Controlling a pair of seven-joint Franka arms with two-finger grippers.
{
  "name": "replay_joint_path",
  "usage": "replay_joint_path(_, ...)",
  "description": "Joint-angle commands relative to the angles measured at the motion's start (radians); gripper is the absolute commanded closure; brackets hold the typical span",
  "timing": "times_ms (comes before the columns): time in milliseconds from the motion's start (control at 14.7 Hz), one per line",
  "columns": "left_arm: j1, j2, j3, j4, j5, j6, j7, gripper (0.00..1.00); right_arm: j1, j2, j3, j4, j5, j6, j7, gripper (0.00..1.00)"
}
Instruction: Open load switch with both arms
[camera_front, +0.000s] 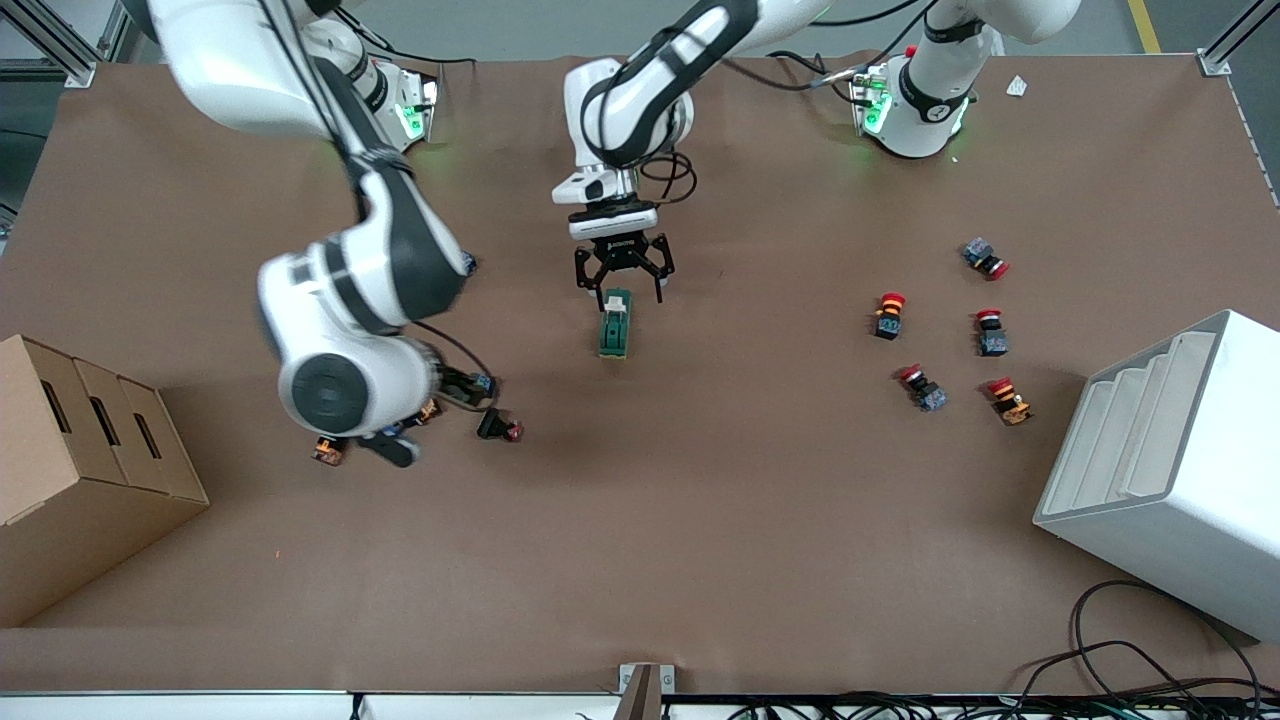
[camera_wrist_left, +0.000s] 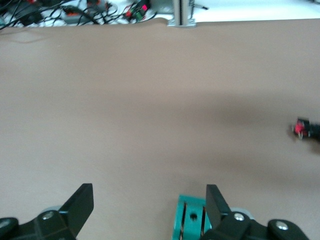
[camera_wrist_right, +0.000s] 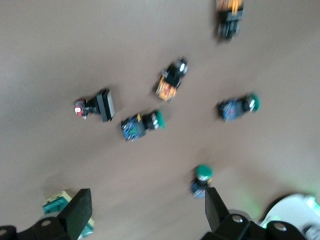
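The load switch (camera_front: 615, 325) is a dark green block with a white tab, lying flat mid-table. My left gripper (camera_front: 620, 283) hangs open just above its tab end. In the left wrist view the switch (camera_wrist_left: 192, 220) sits close to one finger, off the middle of the left gripper (camera_wrist_left: 150, 202). My right gripper (camera_front: 430, 415) is open over a cluster of push-buttons (camera_front: 500, 428) toward the right arm's end, mostly hidden under its own arm. The right wrist view shows the right gripper (camera_wrist_right: 147, 207) spread wide above several buttons (camera_wrist_right: 142, 125), with the load switch (camera_wrist_right: 57, 205) at the picture's edge.
A cardboard box (camera_front: 80, 470) stands at the right arm's end. A white stepped bin (camera_front: 1180, 470) stands at the left arm's end, with several red-capped push-buttons (camera_front: 940, 330) beside it. Cables (camera_front: 1150, 670) lie at the table's front edge.
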Motion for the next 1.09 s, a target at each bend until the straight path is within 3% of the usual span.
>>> replay_joint_path(0, 0.080, -0.063, 0.003, 0.094, -0.233, 0.005, 0.290, 0.00, -0.093, -0.062, 0.017, -0.040, -0.074, 0.028, -0.305, 0.00)
replay_joint_path(272, 0.226, -0.119, 0.000, 0.183, -0.448, 0.002, 0.516, 0.00, -0.237, -0.108, 0.017, -0.043, -0.085, 0.088, -0.678, 0.00)
replay_joint_path(475, 0.341, -0.181, 0.000, 0.219, -0.630, -0.040, 0.753, 0.00, -0.316, -0.140, 0.017, -0.044, -0.087, 0.088, -0.830, 0.00)
replay_joint_path(679, 0.447, -0.215, -0.002, 0.280, -0.746, -0.133, 0.941, 0.00, -0.353, -0.170, 0.017, -0.053, -0.087, 0.082, -0.879, 0.00)
replay_joint_path(1019, 0.587, -0.279, -0.002, 0.285, -0.838, -0.231, 1.218, 0.00, -0.359, -0.219, 0.017, -0.086, -0.087, 0.086, -0.879, 0.00)
